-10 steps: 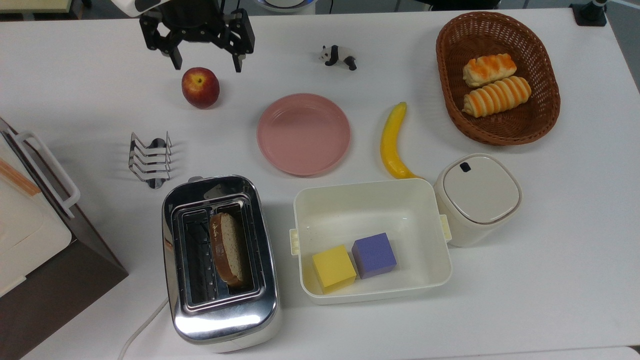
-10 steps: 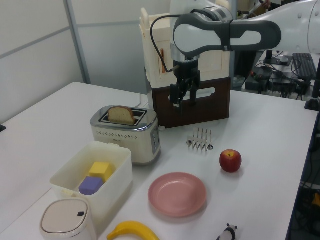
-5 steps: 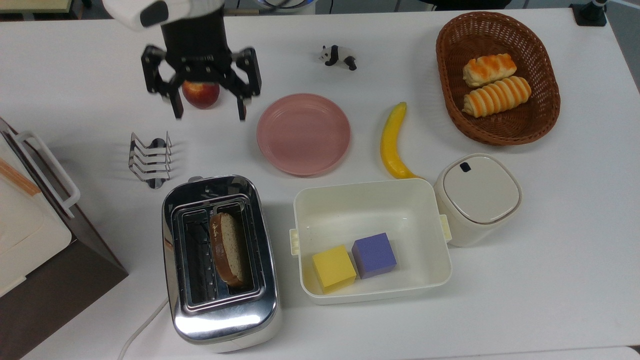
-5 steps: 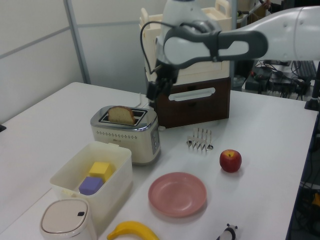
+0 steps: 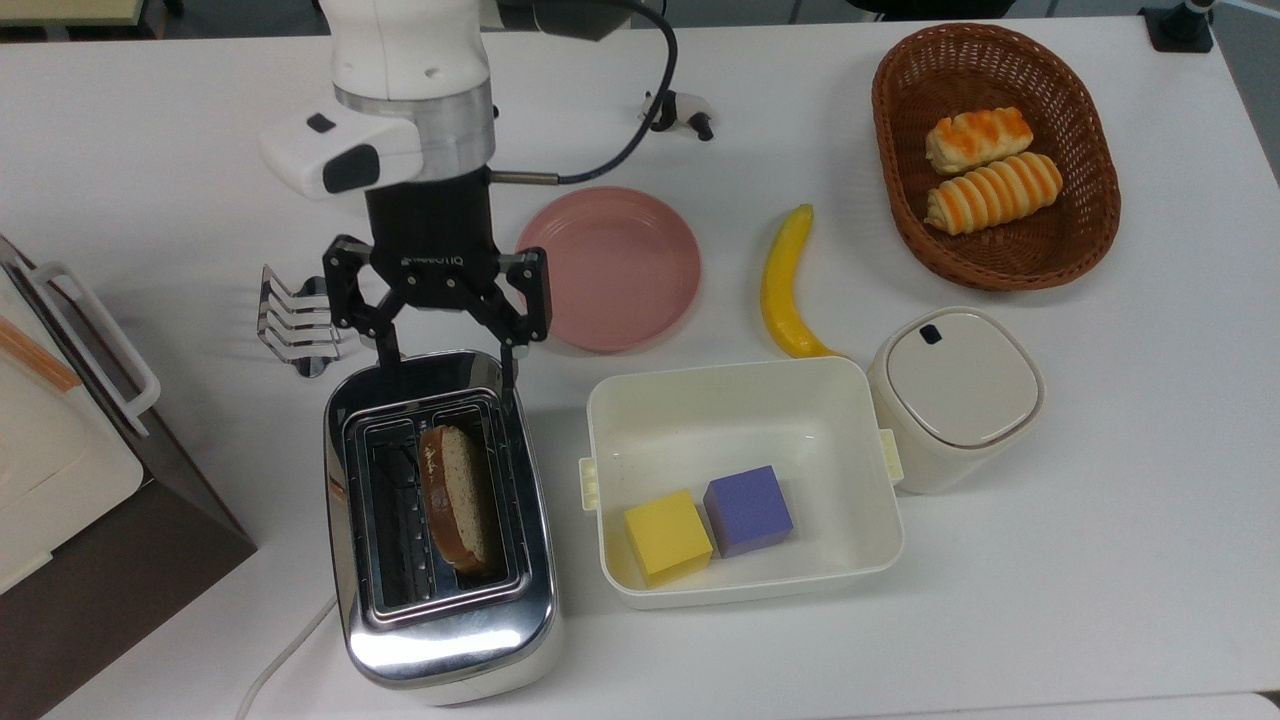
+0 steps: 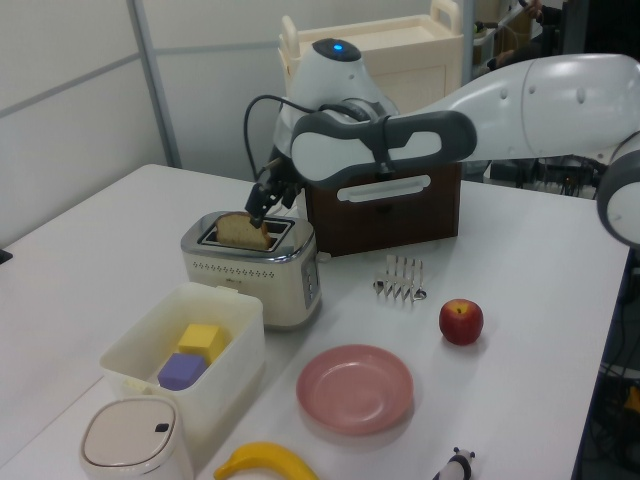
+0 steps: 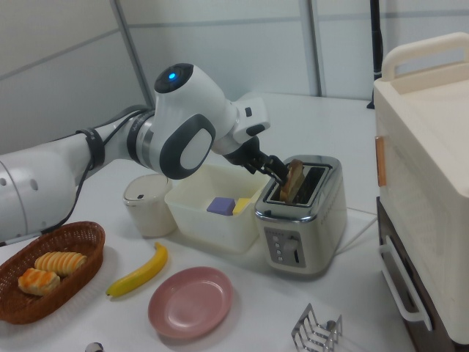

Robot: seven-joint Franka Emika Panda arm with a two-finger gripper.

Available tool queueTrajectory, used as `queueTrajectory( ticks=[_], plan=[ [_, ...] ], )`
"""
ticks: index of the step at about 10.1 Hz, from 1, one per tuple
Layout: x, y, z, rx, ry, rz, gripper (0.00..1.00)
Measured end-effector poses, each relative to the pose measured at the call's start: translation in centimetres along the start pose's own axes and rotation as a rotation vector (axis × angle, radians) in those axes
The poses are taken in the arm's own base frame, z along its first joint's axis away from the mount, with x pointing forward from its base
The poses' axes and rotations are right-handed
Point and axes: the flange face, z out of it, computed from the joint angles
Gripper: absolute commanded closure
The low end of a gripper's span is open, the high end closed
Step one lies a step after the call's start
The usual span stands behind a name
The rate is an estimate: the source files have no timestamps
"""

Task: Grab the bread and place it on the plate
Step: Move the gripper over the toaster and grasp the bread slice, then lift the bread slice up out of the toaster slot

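My gripper [image 5: 445, 370] hangs wide open and empty over the toaster's [image 5: 440, 520] near end. The bread [image 5: 455, 500] stands upright in a slot just ahead. Risk: fingertips strike the slot rim and crush the crust. The plate [image 5: 607, 268] lies beside my wrist.

You have a white table [image 5: 1100, 560] | on it directly: toaster [image 5: 440, 520], toast rack [image 5: 298, 322], pink plate [image 5: 620, 270], banana [image 5: 783, 282], white tub [image 5: 745, 480], lidded white pot [image 5: 955, 395], wicker basket [image 5: 995, 155], apple [image 6: 461, 321], panda figure [image 5: 690, 110], brown cabinet [image 5: 110, 530].
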Motion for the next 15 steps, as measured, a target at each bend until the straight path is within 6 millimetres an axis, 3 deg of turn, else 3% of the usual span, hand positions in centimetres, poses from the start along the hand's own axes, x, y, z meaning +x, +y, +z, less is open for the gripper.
queueTrajectory(
  ticks=[3, 4, 5, 6, 9, 13, 15],
  plan=[
    [1.0, -0.7, 2.6, -0.004, 0.060, 0.023, 0.10],
    [1.0, -0.7, 3.1, -0.005, 0.067, 0.023, 0.15],
    [1.3, -0.8, 3.6, -0.006, 0.073, 0.023, 0.30],
    [1.5, -0.9, 3.9, -0.007, 0.078, 0.022, 0.54],
    [2.0, -1.0, 4.0, -0.008, 0.089, 0.019, 1.00],
    [2.1, -0.6, 3.9, -0.015, 0.093, 0.021, 1.00],
    [2.8, -0.1, 2.7, -0.024, 0.118, 0.025, 1.00]
  ],
)
